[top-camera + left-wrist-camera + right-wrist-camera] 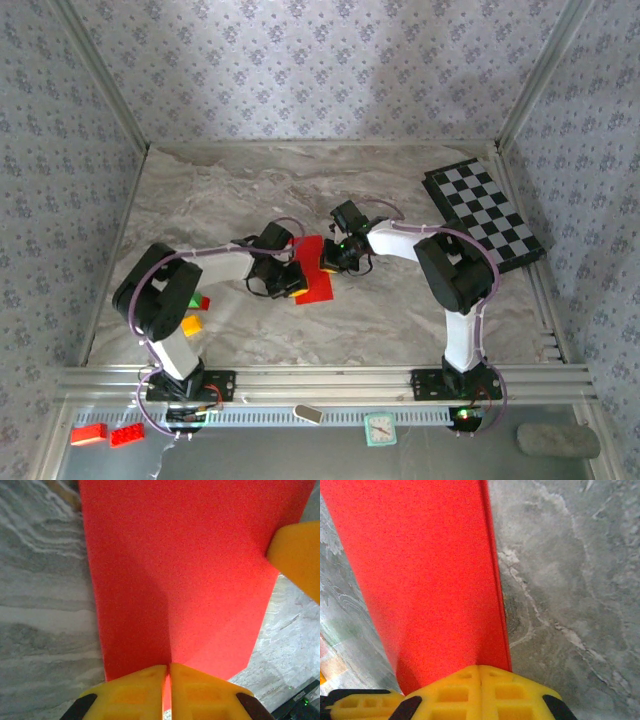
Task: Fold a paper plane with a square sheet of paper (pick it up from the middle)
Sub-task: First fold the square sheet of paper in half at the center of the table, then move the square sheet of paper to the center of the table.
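**Workpiece.** The paper (pixel 314 268) lies at mid-bench, between the two hands. It is thin, so expect it to be very light, limp and easily creased or torn. A doubled edge along one side should be slightly stiffer. The best hold is probably at an edge or fold line, using a light pinch.

**Hands.** The left hand (pixel 168 672) is slightly open over the paper's near edge, and red shows between its fingers. The right hand (pixel 480 672) has its fingers pressed together at the opposite edge. Whether they trap paper cannot be told.

**Surface.** The bench (pixel 400 320) is flat, marble-patterned and looks smooth, so the paper may slide when pushed.

**Room.** Patterned walls (pixel 300 70) enclose three sides. A board (pixel 485 215) lies well apart, at the far right.
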